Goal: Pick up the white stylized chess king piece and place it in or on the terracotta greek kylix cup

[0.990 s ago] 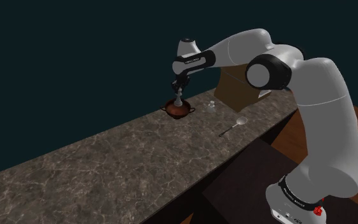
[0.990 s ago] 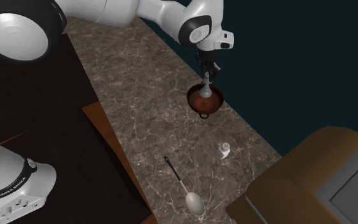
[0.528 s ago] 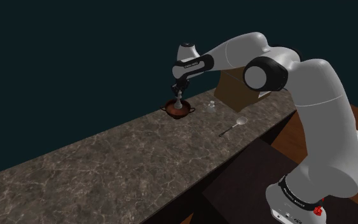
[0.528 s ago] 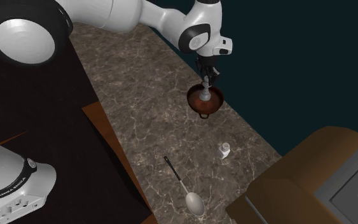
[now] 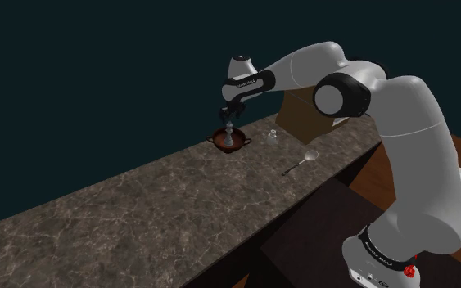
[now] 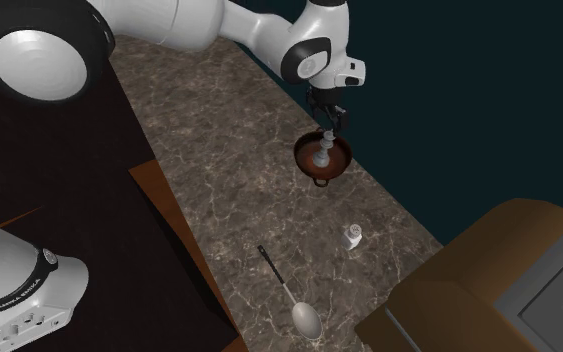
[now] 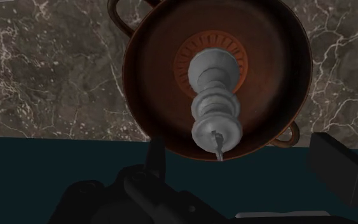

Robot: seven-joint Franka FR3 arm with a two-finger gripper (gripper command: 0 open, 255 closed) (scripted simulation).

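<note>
Chess king piece (image 7: 215,105), a pale grey-white turned figure with stacked rings and a small cross on top, stands inside the reddish-brown, two-handled shallow kylix cup (image 7: 279,63). It sits on the patterned disc at the bowl's centre and looks upright to me. The all-black two-finger gripper (image 7: 241,153) hangs directly above it. The fingers (image 7: 336,168) are spread wide, one on either side of the piece and well clear of it, gripping nothing. The king's cross points up into the gap between them.

I judge the main risk to be the retreat. The piece is tall and narrow on a small base, so if I pull away at a slant, a finger could clip the crown and topple it. The bowl wall is low, and a falling king might roll over the rim. The cup also sits close to the edge of the dark veined marble counter (image 7: 44,76), beneath the fingers' roots, so a hard nudge could push it off.

I see nothing in the cup except the king.
</note>
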